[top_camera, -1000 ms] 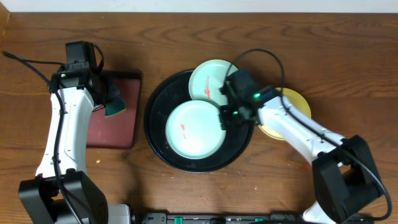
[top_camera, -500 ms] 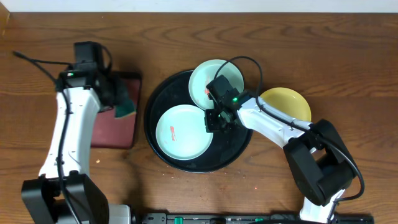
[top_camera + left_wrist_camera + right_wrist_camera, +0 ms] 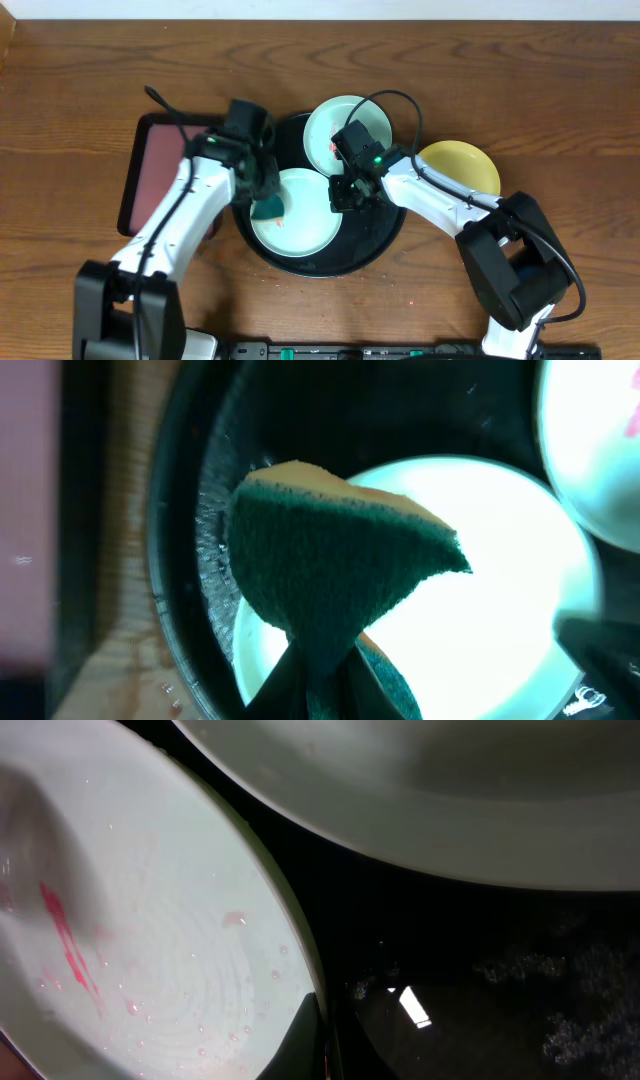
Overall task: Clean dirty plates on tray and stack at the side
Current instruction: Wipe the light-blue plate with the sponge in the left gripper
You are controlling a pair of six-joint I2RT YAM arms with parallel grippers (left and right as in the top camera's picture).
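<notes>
The black tray (image 3: 385,235) holds a pale aqua plate (image 3: 305,215) with red smears (image 3: 65,935). My left gripper (image 3: 262,190) is shut on a green sponge (image 3: 267,208) that is held above this plate's left part; the sponge (image 3: 340,570) fills the left wrist view over the plate (image 3: 500,590). My right gripper (image 3: 340,195) is shut on the plate's right rim (image 3: 300,970). A second aqua plate (image 3: 340,125) leans on the tray's back rim and shows in the right wrist view (image 3: 450,800). A yellow plate (image 3: 465,165) lies on the table to the right of the tray.
A maroon rectangular tray (image 3: 155,175) lies on the table left of the black tray. The right arm's cable loops over the back plate. Small drops of water lie on the tray's floor (image 3: 500,980) and on the wood by its front left rim (image 3: 140,670).
My left arm has swung right from the maroon tray, carrying the sponge over the front aqua plate. My right gripper took the plate's rim a second ago and has since drawn the plate a little left.
</notes>
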